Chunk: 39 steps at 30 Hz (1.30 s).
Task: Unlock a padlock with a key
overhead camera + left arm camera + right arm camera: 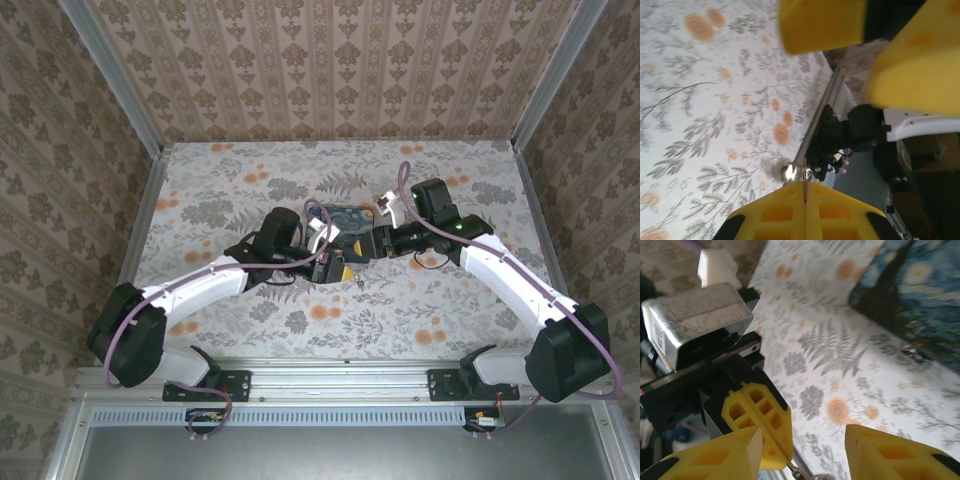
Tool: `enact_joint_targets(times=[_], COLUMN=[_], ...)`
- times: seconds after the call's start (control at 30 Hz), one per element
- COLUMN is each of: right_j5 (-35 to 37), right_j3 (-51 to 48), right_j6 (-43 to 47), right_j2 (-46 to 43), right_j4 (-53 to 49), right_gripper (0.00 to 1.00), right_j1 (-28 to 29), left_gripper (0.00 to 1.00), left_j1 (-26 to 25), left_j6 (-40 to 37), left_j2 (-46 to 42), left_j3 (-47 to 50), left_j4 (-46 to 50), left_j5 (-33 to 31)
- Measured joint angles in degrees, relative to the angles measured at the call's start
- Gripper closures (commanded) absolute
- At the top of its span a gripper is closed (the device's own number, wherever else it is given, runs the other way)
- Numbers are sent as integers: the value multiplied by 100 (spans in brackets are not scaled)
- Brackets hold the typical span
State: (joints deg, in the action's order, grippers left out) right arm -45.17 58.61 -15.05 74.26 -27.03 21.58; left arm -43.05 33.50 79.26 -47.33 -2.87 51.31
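The left end effector (805, 192) is pressed together on a thin metal blade seen edge-on, judged to be the key (804, 172), with a shiny ring (790, 172) just beside it. Facing it, the right end effector (802, 440) has its fingers apart and holds nothing. Beyond both, the blue box (350, 222) sits on the bench (200, 190).

The step in hand looks like handing the key to the right end effector. Done well, the left pinch should be firm enough that the blade cannot twist. The blade should be lined up between the right fingers before they close, and the right fingers should close on the key before the left ones let go.

The padlock cannot be picked out with certainty. A small glinting piece (910, 352) at the box's lower edge, in the right wrist view, may be the padlock or a hasp, but it is too blurred to tell. From above, the two end effectors cover that spot. The key's teeth and their facing are unreadable.
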Motion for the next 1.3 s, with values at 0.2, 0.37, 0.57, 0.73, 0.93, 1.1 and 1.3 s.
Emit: enact_joint_targets(times=[0.2, 0.37, 0.57, 0.73, 0.93, 1.1, 1.3], right_j5=[-734, -1099, -1244, -1279, -1360, -1362, -1364], right_j3=[-439, -815, -951, -1001, -1036, -1047, -1176], right_j6=[411, 348, 131, -79, -212, -236, -496], right_j2=[-328, -533, -531, -531, -531, -531, -531], right_j4=[7, 297, 651, 1045, 1196, 1233, 1543], right_gripper=[54, 56, 61, 68, 73, 75, 74], right_j1=[0, 0, 0, 0, 0, 0, 4], left_gripper=[100, 100, 100, 100, 100, 100, 100], left_j1=[74, 131, 157, 157, 208, 306, 339], left_j6=[-188, -227, -223, -214, -149, -37, 98], left_j2=[-291, -315, -315, -315, -315, -313, -313], left_j3=[0, 0, 2, 4, 9, 90, 162], left_j4=[-214, -343, -496, -619, -723, -920, -1102], left_j5=[348, 459, 507, 531, 551, 551, 553])
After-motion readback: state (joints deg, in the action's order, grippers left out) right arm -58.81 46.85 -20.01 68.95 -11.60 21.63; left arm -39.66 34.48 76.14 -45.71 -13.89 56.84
